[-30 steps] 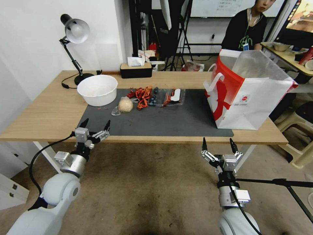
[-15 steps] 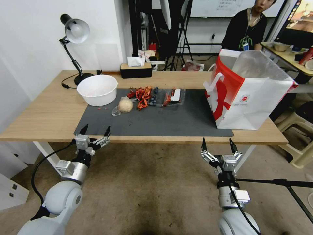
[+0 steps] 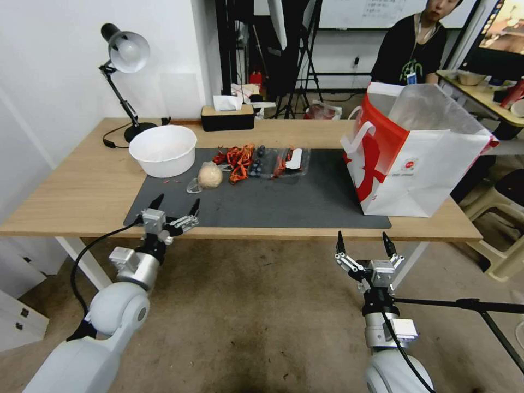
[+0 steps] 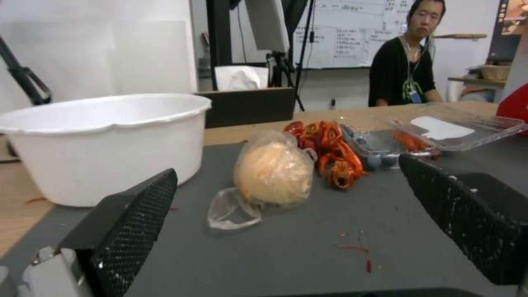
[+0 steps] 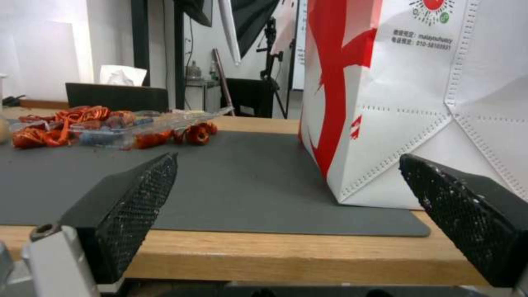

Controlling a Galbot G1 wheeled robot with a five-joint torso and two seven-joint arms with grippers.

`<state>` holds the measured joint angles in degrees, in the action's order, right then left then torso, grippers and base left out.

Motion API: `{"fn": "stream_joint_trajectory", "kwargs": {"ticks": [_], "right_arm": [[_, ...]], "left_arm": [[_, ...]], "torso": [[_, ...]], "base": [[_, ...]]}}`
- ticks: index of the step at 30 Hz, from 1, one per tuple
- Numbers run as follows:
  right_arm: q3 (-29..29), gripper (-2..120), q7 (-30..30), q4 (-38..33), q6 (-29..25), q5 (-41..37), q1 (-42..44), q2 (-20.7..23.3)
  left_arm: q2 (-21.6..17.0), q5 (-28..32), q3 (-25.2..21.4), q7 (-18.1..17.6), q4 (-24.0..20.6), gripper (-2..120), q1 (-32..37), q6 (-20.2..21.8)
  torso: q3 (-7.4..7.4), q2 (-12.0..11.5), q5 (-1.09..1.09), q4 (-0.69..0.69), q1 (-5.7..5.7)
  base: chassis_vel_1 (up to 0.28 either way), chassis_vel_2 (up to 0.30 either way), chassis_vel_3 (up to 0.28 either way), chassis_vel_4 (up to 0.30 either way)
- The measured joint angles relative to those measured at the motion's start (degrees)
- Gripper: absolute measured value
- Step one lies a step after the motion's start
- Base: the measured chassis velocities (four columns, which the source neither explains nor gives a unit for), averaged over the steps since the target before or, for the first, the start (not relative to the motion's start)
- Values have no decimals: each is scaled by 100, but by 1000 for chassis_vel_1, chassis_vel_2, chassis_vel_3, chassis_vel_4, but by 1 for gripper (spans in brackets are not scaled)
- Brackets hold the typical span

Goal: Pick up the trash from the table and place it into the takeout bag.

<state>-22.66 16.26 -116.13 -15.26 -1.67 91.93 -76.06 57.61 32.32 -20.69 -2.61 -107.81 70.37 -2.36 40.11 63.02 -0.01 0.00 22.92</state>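
Note:
The trash I can make out is a tan ball in clear wrap point(image 3: 209, 176) point(image 4: 273, 173), lying on the dark grey mat point(image 3: 284, 202) of the table point(image 3: 71, 196), just right of the white bowl. My left gripper point(image 3: 176, 206) point(image 4: 286, 214) is open over the mat's near left corner, facing the ball and a short way from it. At the table's right end the takeout bag point(image 3: 417, 158) point(image 5: 418, 103) stands upright with its mouth open. My right gripper point(image 3: 363, 243) point(image 5: 286, 210) hangs open just short of the table's front edge, in front of the bag.
A large white plastic bowl point(image 3: 162, 149) sits left of the ball. Red shreds, blueberries and a clear tray point(image 3: 286, 162) lie mid-mat. A desk lamp point(image 3: 124, 60) and a tissue box point(image 3: 227, 116) stand along the back edge. A tripod leg point(image 3: 464, 305) crosses the floor at right.
My left gripper has moved right and forward, from the table's front edge to over the mat's near left corner, closer to the wrapped ball. The right arm has barely moved.

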Motion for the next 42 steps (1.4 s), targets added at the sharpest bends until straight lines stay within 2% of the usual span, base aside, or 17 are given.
{"fn": "stream_joint_trajectory", "kwargs": {"ticks": [9, 11, 13, 14, 21, 31, 37, 42], "right_arm": [[42, 100, -9, 36, 36, 5, -83, -3], [56, 100, -12, 62, 47, 4, -119, 0], [57, 100, -13, 66, 49, 5, -123, 0], [57, 100, -14, 75, 51, 5, -130, 1], [48, 100, -14, 92, 58, 4, -130, 0], [29, 100, -12, 114, 57, 5, -124, -16], [10, 100, -7, 134, 49, 4, -123, -20], [-6, 100, 0, 140, 48, -2, -127, -22]], "left_arm": [[-336, 629, 323, -13, 396, 100, -875, 443], [-427, 972, 424, -13, 496, 100, -1165, 698], [-438, 1027, 443, -13, 514, 100, -1217, 745], [-463, 1243, 517, -15, 587, 100, -1389, 905], [-442, 1774, 808, -48, 895, 100, -1911, 1367], [-355, 2114, 1446, -134, 1587, 100, -2722, 1679], [-297, 2144, 1737, -180, 1841, 100, -3007, 1711], [-210, 2025, 2104, -197, 2273, 99, -3428, 1660]], "torso": [[0, 0, 1, 0, 0], [0, 0, 1, 1, 0], [0, 0, 1, 0, 0], [0, 0, 1, 0, 0], [0, 0, 1, 1, 0], [0, 0, 2, 0, 0], [0, 0, 2, 0, 0], [0, 0, 0, -1, 0]], "base": [[0, 0, 0, 0], [0, 0, 0, 0], [0, 0, 0, 0], [0, 0, 0, 0], [0, 0, 0, 0], [0, 0, 0, 0], [0, 0, 0, 0], [0, 0, 0, 0]]}}
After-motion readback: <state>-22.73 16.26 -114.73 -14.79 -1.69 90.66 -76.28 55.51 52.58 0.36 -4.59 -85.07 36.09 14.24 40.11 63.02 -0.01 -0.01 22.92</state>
